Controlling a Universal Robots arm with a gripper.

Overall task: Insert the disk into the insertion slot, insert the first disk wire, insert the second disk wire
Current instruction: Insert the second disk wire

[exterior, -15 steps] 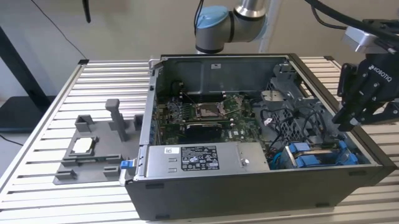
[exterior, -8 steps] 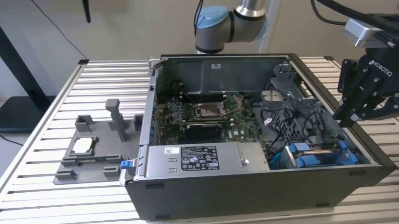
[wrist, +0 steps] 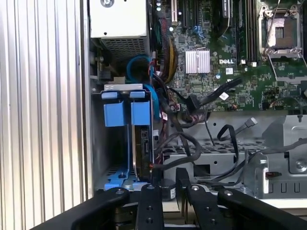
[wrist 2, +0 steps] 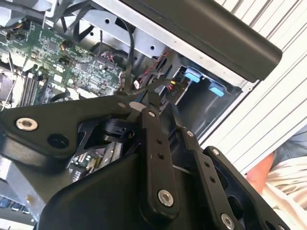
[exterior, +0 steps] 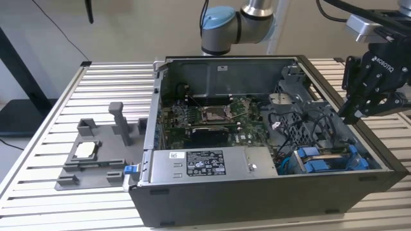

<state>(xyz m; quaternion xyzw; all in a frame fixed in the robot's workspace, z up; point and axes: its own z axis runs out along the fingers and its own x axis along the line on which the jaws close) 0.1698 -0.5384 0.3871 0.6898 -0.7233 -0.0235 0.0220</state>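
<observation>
Arm (exterior: 224, 26) elbow joint at 12 o'clock in exterior view. Gripper (exterior: 355, 114) at 3 o'clock, wrist tilted, tips pointing toward 7 o'clock. Fingers (wrist: 148, 203) in first wrist view apparently drawn together, nothing seen between.

One case (exterior: 257, 204), one jig (exterior: 90, 166), two blue tabs (wrist: 114, 114)

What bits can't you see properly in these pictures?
- Disk: first wrist view, edge-on in the slot, face hidden.
- One end of the slot: first wrist view, covered by the gripper.
- Person: second wrist view, cut off by the edge.
- Arm: exterior view, cut off by the top edge.
- Blue tabs: exterior view, too small for detail.
</observation>
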